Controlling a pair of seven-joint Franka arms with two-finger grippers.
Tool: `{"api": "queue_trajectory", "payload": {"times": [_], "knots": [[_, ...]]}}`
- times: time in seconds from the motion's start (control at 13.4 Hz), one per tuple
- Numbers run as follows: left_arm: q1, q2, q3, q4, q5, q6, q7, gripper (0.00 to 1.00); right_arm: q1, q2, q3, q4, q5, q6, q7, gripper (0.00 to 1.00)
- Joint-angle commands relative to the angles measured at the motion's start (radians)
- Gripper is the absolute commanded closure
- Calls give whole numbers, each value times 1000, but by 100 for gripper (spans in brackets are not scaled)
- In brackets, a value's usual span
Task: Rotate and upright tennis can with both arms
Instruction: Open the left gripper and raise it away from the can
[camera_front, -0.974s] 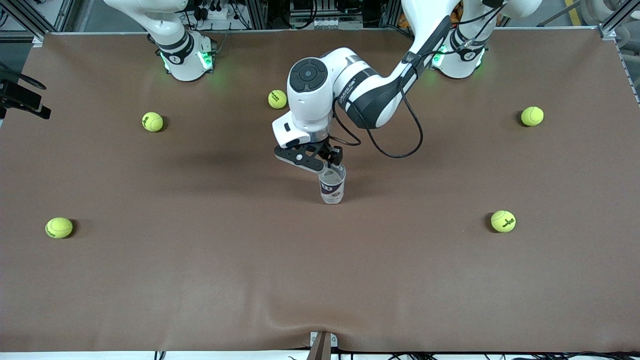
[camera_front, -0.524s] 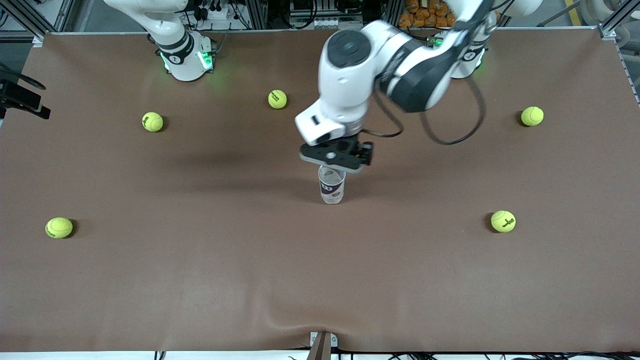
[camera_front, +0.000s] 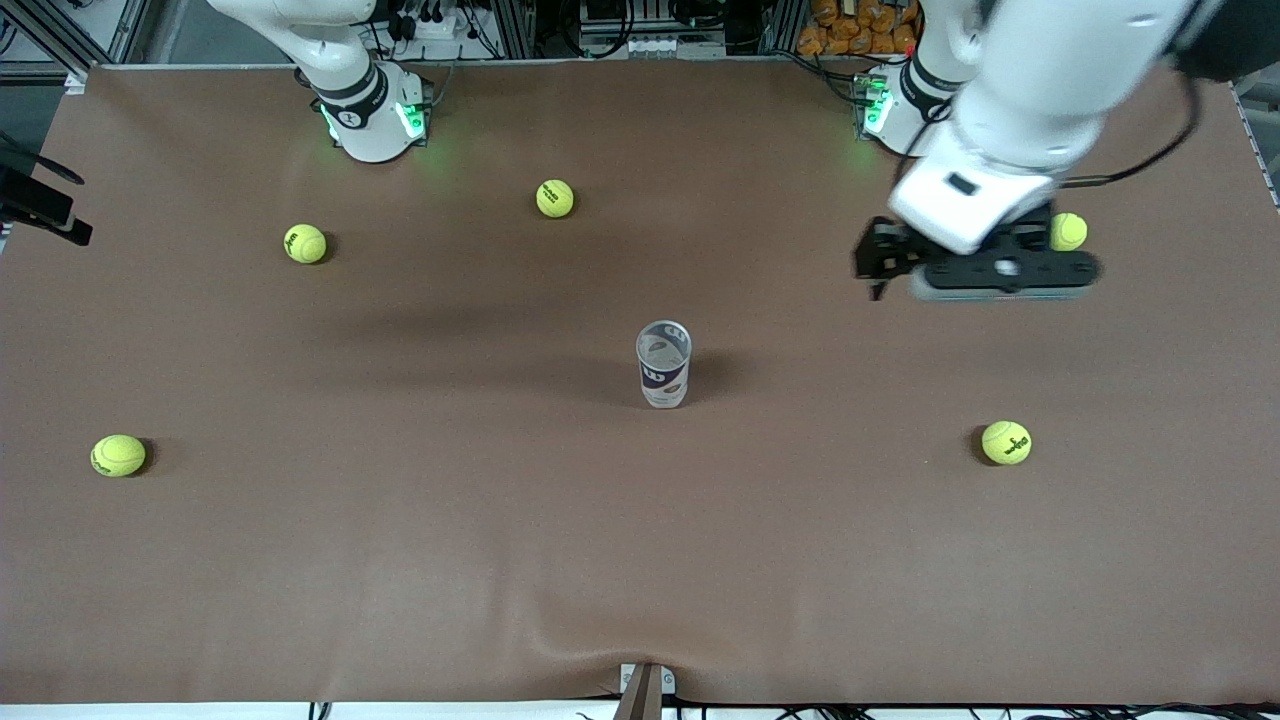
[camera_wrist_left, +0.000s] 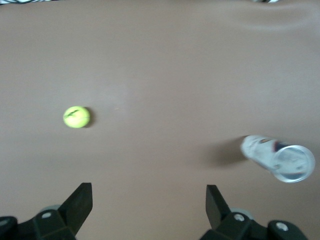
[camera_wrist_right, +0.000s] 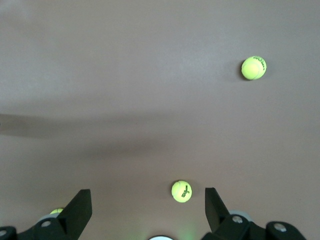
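The tennis can (camera_front: 664, 363) stands upright in the middle of the table with its open silvery rim up; nothing touches it. It also shows in the left wrist view (camera_wrist_left: 280, 159). My left gripper (camera_front: 998, 280) is open and empty, up in the air over the table at the left arm's end, well apart from the can. Its fingers (camera_wrist_left: 80, 200) are spread wide in the left wrist view. My right gripper (camera_wrist_right: 147, 210) is open and empty above bare table near its base; it shows at the left edge of the front view, and the right arm (camera_front: 340, 60) waits.
Several yellow tennis balls lie about: one (camera_front: 555, 198) near the bases, one (camera_front: 305, 243) and one (camera_front: 118, 455) toward the right arm's end, one (camera_front: 1006, 442) and one (camera_front: 1068, 231) toward the left arm's end, the last partly under the left gripper.
My left gripper has let go of the upright can, risen and swung away toward the left arm's end of the table. The can stays standing in place.
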Motion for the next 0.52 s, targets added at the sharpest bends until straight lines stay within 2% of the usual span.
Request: {"api": "queue_trajectory", "payload": {"times": [0.0,0.22,0.45], "knots": [[73,-85,-16,-91,1,-13,69,0,-25,-6,19,-2,0,7,32,0],[142,-151,-18,-186,-2,8,116,0,-24,-9,20,0,-5,-3,40,0],[202,-249,-18,-336,-12,100,159,0,-18,-10,25,0,-5,-40,38,0]]}}
